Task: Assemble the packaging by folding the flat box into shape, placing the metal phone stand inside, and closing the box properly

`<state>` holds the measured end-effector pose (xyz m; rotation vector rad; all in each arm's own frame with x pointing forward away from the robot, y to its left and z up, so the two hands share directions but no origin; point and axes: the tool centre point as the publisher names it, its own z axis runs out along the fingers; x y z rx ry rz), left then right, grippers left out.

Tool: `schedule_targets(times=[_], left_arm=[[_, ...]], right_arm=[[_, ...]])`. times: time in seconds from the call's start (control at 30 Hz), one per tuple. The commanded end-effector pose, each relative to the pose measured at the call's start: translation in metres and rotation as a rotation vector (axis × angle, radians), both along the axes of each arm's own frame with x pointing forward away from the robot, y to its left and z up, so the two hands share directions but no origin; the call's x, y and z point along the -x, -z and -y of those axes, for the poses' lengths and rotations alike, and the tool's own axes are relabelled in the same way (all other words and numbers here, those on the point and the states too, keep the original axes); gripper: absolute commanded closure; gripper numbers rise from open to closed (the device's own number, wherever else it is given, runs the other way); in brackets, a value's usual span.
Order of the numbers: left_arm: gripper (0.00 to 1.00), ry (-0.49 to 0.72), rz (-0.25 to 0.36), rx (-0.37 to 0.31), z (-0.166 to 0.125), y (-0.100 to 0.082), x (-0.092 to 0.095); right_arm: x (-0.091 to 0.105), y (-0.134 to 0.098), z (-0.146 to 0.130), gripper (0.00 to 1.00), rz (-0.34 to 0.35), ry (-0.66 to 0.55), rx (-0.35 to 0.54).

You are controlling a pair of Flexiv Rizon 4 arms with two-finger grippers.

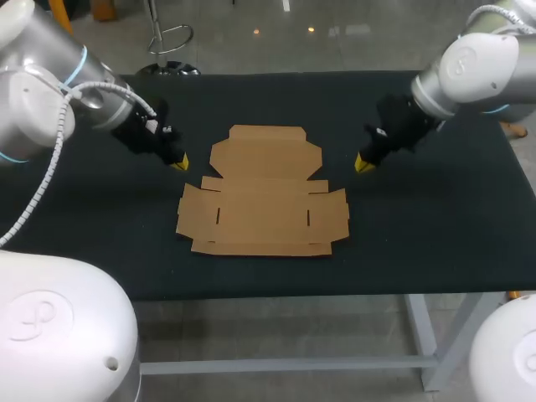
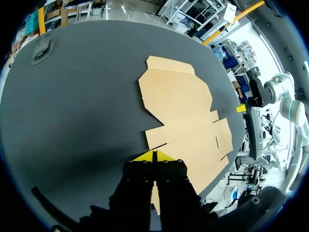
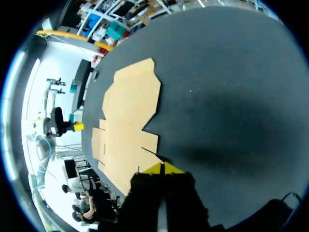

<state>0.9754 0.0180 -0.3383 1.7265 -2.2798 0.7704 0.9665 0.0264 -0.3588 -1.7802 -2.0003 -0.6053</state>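
A flat, unfolded brown cardboard box (image 1: 262, 194) lies on the black table (image 1: 435, 226), its flaps spread out. My left gripper (image 1: 179, 162) hovers shut and holds nothing, just left of the box's upper left flap. On the other side my right gripper (image 1: 363, 163) is shut and holds nothing, a little to the right of the box. In the left wrist view the box (image 2: 186, 111) lies ahead of my shut yellow tips (image 2: 154, 156). The right wrist view shows the box (image 3: 126, 120) ahead and beside its shut tips (image 3: 163, 168). The metal phone stand is in view.
The metal phone stand (image 2: 41, 50) lies near the table's far edge in the left wrist view. Bare black table surrounds the box on all sides.
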Motion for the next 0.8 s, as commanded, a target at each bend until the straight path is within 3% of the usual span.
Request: schedule_targets(times=[0.03, 0.8], left_arm=[[1.0, 0.0, 0.005, -0.001, 0.005, 0.012, -0.002], [1.0, 0.003, 0.086, 0.024, 0.009, 0.023, -0.001]], right_arm=[[-0.004, 0.006, 0.0, 1.0, -0.01, -0.009, -0.015], [-0.014, 0.035, -0.026, 1.0, 0.06, 0.059, -0.052]])
